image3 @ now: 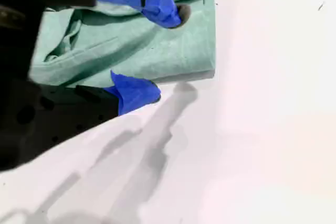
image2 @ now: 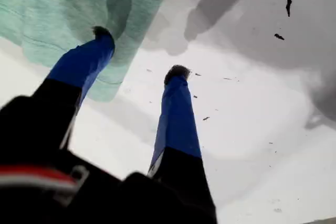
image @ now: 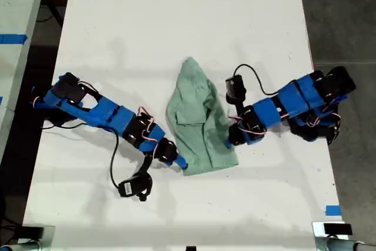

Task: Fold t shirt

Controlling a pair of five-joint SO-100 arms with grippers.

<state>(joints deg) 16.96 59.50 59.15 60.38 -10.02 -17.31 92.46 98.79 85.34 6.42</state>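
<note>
Exterior view has the rumpled, pale mint-green soft fabric t shirt (image: 198,123) mid-table, between both arms. My first gripper (image2: 140,51) stands spread at its corner, one fingertip over the cloth; my second gripper (image3: 157,51) straddles an edge, parted. Light, limp stuff, probably: pinch hems or corners.

We see the t shirt (image: 197,123) as soft matt cloth, pale mint, faint heathered weave, rumpled with stitched hems showing in both wrist views. Counter (image: 176,22) is smooth white, slight sheen, with a few dark specks. My first gripper (image2: 140,52) has jaws wrapped in matt blue tape over black plastic, with dark, worn-looking tips. My second gripper (image3: 157,51) looks the same: blue tape, creased, black plastic body. Arm links look like blue plastic.
</note>
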